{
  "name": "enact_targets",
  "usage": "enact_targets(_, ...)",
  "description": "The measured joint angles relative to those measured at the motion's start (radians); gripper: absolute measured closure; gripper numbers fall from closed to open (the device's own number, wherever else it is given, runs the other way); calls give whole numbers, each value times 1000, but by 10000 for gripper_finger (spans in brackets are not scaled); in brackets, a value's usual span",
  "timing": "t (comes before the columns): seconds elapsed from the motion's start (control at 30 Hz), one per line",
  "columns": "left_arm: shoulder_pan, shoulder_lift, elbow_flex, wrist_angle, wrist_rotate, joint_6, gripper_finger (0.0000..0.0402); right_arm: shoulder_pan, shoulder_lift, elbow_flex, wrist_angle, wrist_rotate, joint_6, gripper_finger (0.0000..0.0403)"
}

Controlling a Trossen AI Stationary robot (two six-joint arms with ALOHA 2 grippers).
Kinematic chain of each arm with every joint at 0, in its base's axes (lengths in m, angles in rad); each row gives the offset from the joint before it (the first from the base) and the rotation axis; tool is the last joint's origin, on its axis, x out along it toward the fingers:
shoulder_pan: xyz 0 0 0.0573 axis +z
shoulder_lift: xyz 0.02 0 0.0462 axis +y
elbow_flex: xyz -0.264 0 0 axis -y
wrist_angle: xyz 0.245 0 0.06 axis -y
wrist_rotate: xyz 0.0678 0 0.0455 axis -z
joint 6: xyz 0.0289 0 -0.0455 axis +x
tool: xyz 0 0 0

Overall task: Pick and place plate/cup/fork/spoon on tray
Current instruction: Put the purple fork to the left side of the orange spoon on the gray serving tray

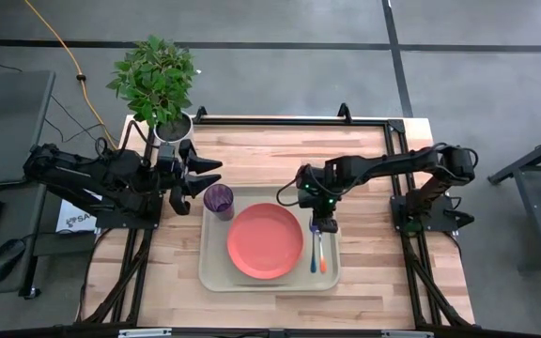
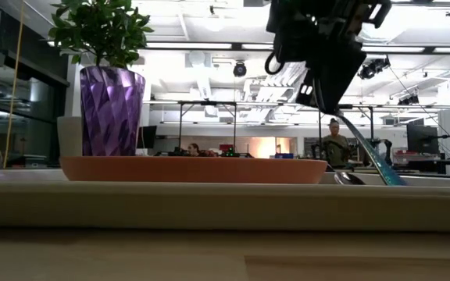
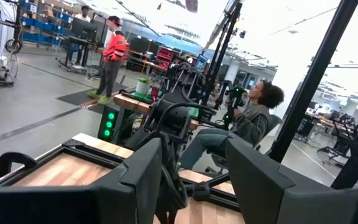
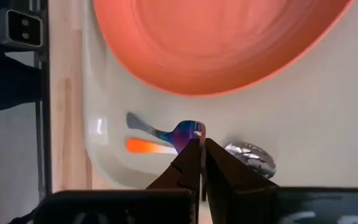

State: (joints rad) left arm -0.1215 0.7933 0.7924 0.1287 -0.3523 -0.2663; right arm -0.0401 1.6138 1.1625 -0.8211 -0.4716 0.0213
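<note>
Tray [image 1: 212, 274] is my reference: the plate [image 1: 265, 241] lies in its middle, and the cup [image 1: 218, 199] stands in the corner nearest the plant pot [image 1: 173, 126]. I see my right gripper [image 1: 316, 223] over the strip of tray on the plate's far side from the cup, fingers pinched together on the fork [image 2: 369, 153], which hangs tilted with its handle down. The spoon [image 1: 323, 253] lies flat on that same strip. My left gripper [image 1: 203, 176] waits beside the tray near the cup, fingers spread apart.
</note>
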Motion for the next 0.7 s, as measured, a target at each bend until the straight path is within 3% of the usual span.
enact_targets(0.37, 0, 0, 0, 0, 0, 0, 241, -1, 9, -64, 119, 14, 38, 403)
enact_targets(0.7, 2, 0, 0, -5, 0, 0, 241, -12, 9, -219, 311, 12, 203, 402)
